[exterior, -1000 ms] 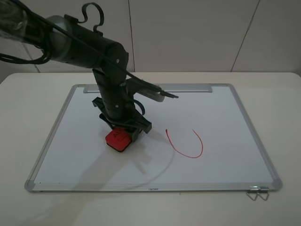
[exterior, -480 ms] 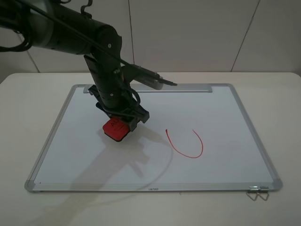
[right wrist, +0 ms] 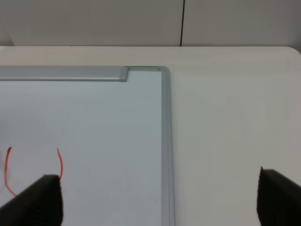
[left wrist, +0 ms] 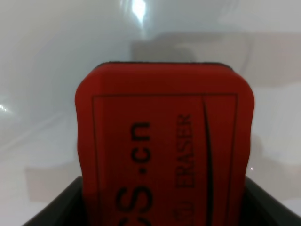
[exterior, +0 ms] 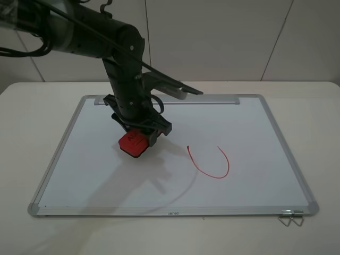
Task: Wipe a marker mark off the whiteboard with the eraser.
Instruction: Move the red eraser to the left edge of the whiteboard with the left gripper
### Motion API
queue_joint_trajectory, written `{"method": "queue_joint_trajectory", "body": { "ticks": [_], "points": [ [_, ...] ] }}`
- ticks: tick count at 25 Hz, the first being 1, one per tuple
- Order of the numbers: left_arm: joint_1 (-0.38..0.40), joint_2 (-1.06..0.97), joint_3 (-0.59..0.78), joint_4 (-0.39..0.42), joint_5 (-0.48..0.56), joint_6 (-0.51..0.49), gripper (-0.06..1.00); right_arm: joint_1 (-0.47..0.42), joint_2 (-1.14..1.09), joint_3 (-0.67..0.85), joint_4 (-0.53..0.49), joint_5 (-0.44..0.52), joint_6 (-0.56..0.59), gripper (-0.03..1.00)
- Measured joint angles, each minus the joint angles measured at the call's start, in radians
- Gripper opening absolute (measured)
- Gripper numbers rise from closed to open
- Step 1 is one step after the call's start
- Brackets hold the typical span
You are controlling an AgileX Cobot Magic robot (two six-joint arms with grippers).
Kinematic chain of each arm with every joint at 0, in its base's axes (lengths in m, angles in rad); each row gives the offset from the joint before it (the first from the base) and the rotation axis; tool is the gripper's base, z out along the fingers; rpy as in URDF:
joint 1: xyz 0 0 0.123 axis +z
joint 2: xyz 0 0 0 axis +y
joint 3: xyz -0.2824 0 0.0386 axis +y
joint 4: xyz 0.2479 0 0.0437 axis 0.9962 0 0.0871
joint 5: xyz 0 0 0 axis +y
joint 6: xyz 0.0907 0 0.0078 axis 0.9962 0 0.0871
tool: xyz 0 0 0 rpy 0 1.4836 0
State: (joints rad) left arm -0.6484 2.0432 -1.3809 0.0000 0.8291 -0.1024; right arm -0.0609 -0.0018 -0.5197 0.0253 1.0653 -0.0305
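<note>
Left gripper [exterior: 142, 134] clamps eraser [exterior: 133, 144] over whiteboard [exterior: 255, 127], left of red curve [exterior: 211, 174].
We can't tell if it touches; left wrist view crops its near end. Right gripper [right wrist: 160, 200] spread wide, tips in view.

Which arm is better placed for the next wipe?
Left. The left gripper clamps the red eraser over the whiteboard; the right gripper is open, empty, facing the board's right side.
</note>
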Motion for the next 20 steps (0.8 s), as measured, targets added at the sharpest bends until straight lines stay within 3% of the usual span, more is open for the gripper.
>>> {"method": "queue_joint_trajectory", "body": {
  "ticks": [5,12,20],
  "points": [
    [0.060,-0.006,0.120,0.025,-0.007,-0.142,0.57,0.000,0.000,0.000,0.000,0.000,0.000,0.71],
    [0.124,-0.170,0.367,0.098,-0.134,-0.298,0.57,0.000,0.000,0.000,0.000,0.000,0.000,0.71],
    [0.240,-0.326,0.612,0.133,-0.311,-0.354,0.57,0.000,0.000,0.000,0.000,0.000,0.000,0.71]
  ]
}}
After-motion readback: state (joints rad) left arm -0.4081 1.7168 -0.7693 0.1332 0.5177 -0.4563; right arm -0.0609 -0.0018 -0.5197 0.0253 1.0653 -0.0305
